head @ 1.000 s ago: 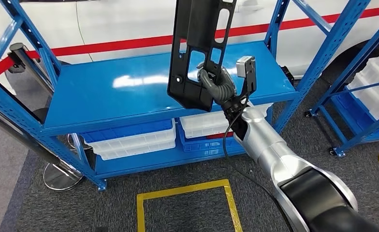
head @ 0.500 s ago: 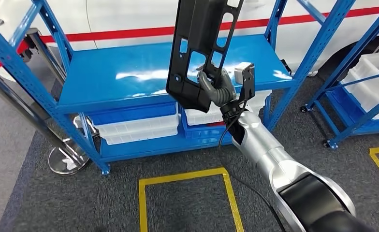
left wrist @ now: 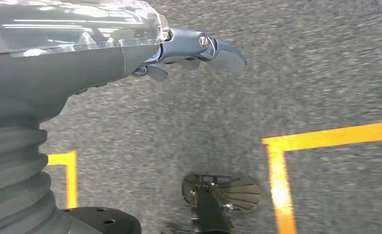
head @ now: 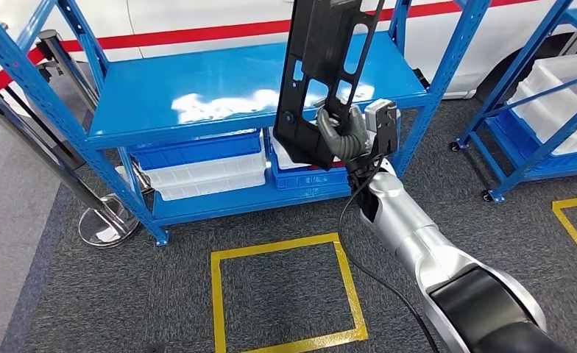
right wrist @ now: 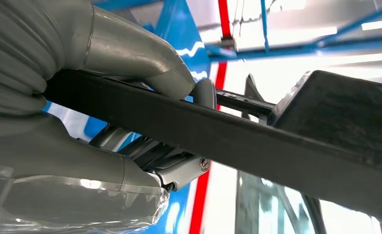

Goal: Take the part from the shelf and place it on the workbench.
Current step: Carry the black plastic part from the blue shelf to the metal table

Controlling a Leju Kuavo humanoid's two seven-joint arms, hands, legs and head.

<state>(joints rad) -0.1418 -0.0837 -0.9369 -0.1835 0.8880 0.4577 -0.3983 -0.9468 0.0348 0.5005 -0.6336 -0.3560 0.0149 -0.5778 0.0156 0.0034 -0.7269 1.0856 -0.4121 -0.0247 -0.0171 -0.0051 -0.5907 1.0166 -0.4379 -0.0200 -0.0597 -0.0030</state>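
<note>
I see my right hand (head: 344, 136) closed around the lower end of the black plastic part (head: 322, 73), which stands almost upright above it, in the air before the blue shelf (head: 197, 95), while my left hand (left wrist: 189, 48) hangs empty, fingers loosely apart.

The top of the black part (head: 321, 81) ran out past the upper edge of the head view, so its full length could not be told. The right hand (head: 342, 136) lay mostly in view in front of the part there, with its palm hidden. In the right wrist view the part (right wrist: 276, 141) ran out at the picture's edge, and the fingers (right wrist: 172, 163) under it were partly covered. The shelf (head: 227, 88) lost its upper frame to the edge. The bins (head: 204, 173) on its lower level were half hidden beneath the shelf board. The left hand (left wrist: 189, 53) was in clear view, its fingers easy to make out.
</note>
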